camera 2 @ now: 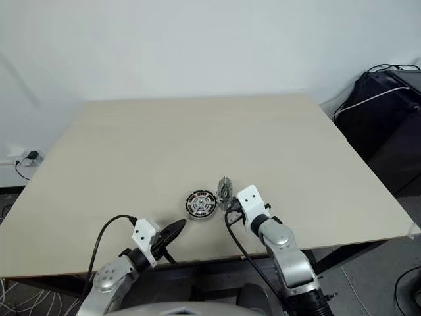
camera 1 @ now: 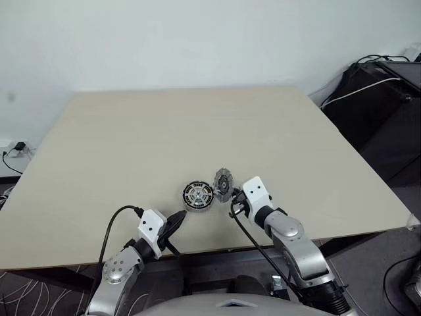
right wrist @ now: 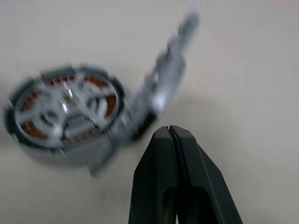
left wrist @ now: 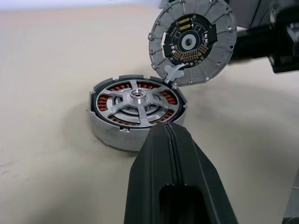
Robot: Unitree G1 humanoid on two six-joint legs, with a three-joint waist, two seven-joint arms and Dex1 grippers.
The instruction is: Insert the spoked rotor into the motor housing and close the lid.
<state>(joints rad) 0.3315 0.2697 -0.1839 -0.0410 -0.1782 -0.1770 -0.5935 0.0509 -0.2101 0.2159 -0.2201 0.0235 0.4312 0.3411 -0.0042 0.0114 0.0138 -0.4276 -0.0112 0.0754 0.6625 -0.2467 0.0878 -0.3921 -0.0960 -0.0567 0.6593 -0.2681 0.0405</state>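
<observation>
The spoked rotor (left wrist: 136, 103) sits inside the motor housing (left wrist: 112, 135), I see; lid (left wrist: 192, 41) on edge beside it; both jaws together.

Spoked rotor (left wrist: 138, 100) inside motor housing (left wrist: 112, 135); lid (left wrist: 192, 42) upright.

The desk (camera 1: 131, 145) looks smooth, matt beige. The motor housing (left wrist: 135, 112) shows brushed silvery metal with coppery windings. The lid (left wrist: 192, 42) is dull grey metal.

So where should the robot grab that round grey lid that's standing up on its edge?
Probably by its top rim, from above, one finger on each flat face. The lid stands tilted on edge, its lower rim against the motor housing, so only the upper edge is free.
</observation>
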